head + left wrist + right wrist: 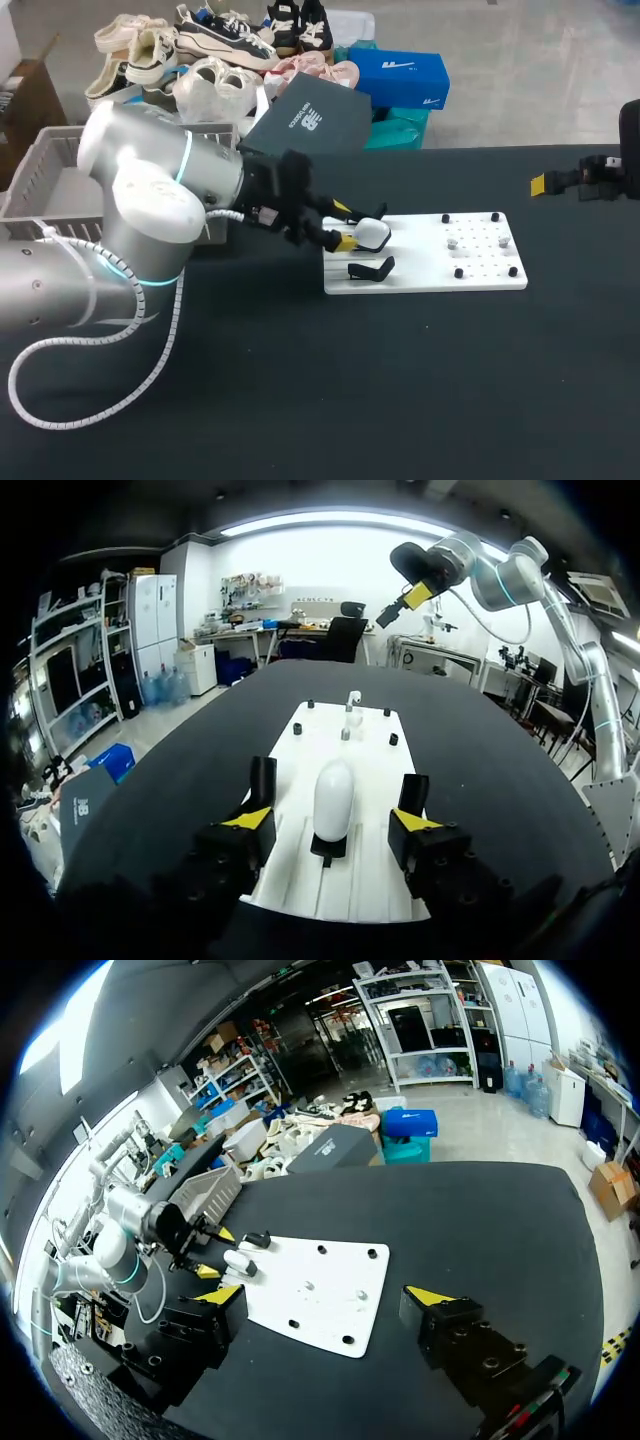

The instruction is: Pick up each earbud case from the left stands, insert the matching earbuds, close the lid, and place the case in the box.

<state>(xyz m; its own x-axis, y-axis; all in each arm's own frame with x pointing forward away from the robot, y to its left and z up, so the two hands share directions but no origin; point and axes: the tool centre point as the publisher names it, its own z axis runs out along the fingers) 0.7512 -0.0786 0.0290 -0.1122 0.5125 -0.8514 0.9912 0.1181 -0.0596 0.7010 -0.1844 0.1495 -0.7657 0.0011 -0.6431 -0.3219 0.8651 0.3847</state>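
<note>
Head view: the left hand is seen reached over the near end of a white board on the black table. A white earbud case is held up on a small stand at that end of the board. In the left wrist view the case is shown upright on its black stand, between the two yellow-tipped fingers. A clear gap is left on each side, so the left hand is spread wide and nothing is gripped. The lid appears to be down, though this cannot be told for certain.

Just beside the case, a second black stand is seen with nothing on it. Toward the far end of the board, small white pieces are set among black pegs. These are judged to be the earbuds, but they are too small to be sure.

The right hand is held well apart from the board, over the table's far right side, with its fingers wide and nothing between them.

A grey basket at the table's left rear is taken to be the box; no case can be seen inside it.

The task is judged to be at its very start. The first pick-up is not yet made, and the inserting, lid closing and placing are all left.
</note>
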